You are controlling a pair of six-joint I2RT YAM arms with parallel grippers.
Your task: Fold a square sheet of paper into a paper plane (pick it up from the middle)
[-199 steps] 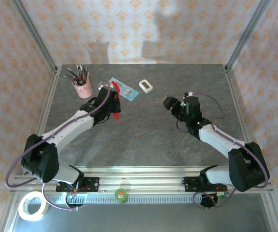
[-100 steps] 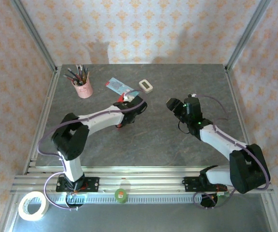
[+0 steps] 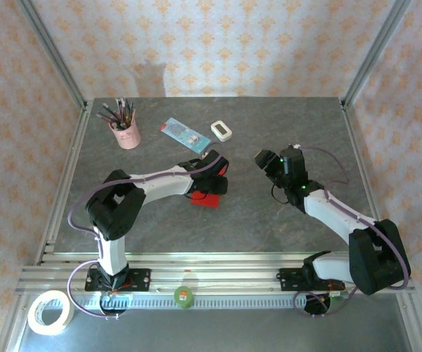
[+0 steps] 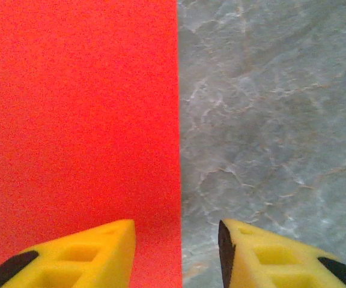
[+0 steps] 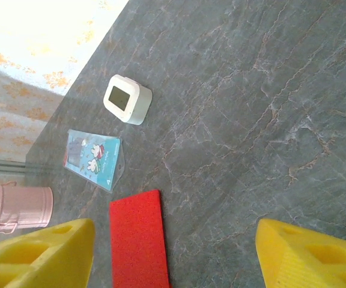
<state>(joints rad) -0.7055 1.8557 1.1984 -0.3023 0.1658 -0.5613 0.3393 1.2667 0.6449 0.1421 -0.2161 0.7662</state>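
Item: red paper [image 3: 205,199], lying flat near the centre of the grey table [image 3: 269,220]. We record the left gripper [image 4: 176,233] spread over it, with the paper's straight edge running between its fingers. Right gripper [image 5: 176,240] is spread too, well apart from the paper.

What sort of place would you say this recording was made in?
Probably a lab robot test cell: aluminium frame posts, printed backdrop walls, and a mounting rail along the grey tabletop.

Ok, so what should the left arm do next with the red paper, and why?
Probably open the left gripper wider and draw it back from the paper's straight edge. Its jaws are open and straddle that edge, and the paper lies flat on the table, held by nothing.
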